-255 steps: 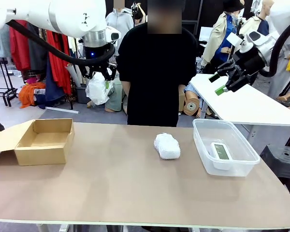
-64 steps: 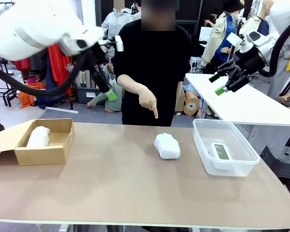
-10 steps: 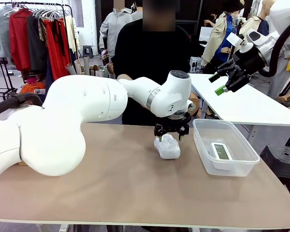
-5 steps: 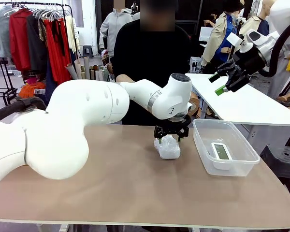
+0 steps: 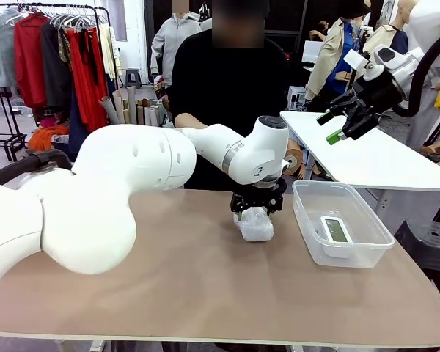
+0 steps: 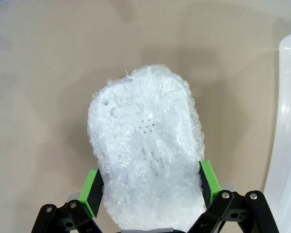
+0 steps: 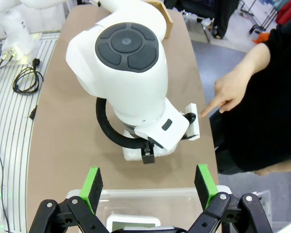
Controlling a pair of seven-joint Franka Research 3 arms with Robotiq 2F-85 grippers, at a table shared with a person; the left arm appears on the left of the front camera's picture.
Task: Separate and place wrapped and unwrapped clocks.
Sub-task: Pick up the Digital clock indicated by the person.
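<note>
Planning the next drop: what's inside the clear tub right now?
The clear tub holds one bare white clock, screen up, resting on its floor. Nothing else shows through its walls from the front view.

Crinkly, translucent bubble wrap covers the wrapped clock (image 6: 145, 150), lying on the matt, smooth tan table (image 6: 48, 63)

White rounded arm shells, black cable, black linkage jaws, green pads (image 6: 91, 192); person's top black, probably short-sleeved.
</note>
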